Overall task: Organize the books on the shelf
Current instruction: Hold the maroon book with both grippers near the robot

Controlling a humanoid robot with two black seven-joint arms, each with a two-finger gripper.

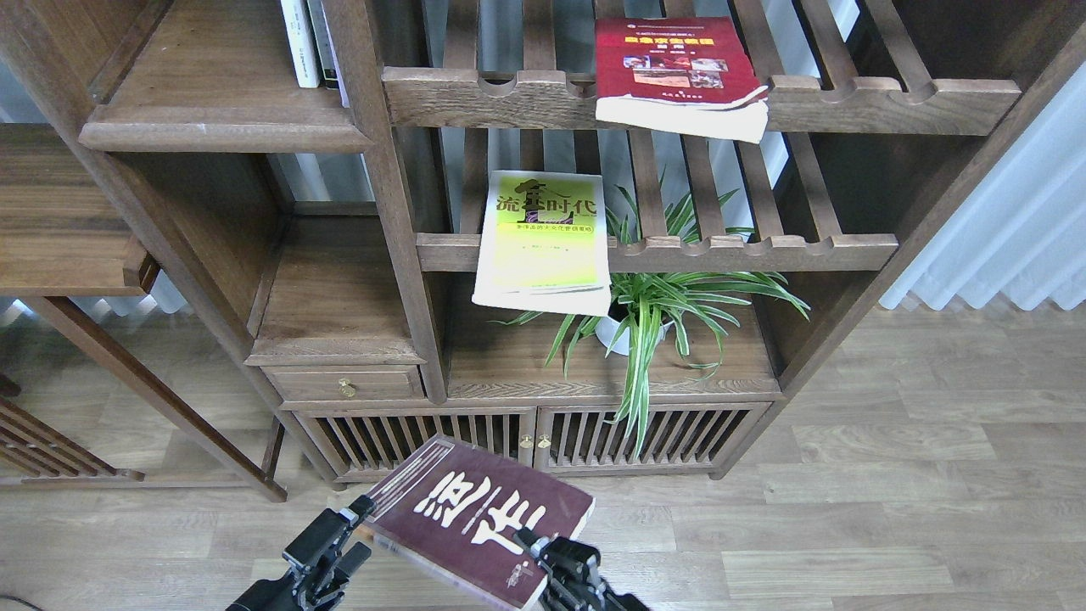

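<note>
Gripping maroon book (479, 518), right hand (536, 550)

Lying open across most of the solid shelf (204, 93) at upper left, with only the slim white and grey books (307, 42) standing at its right end against the upright post (386, 204). Right of that post, blocking the slatted racks: red book (674, 72) overhanging the upper rail, lime-yellow book (543, 242) overhanging the lower one, spider plant (653, 310) spreading leaves beneath. Filling the gap between both grippers low in view: maroon book (475, 518).
</note>
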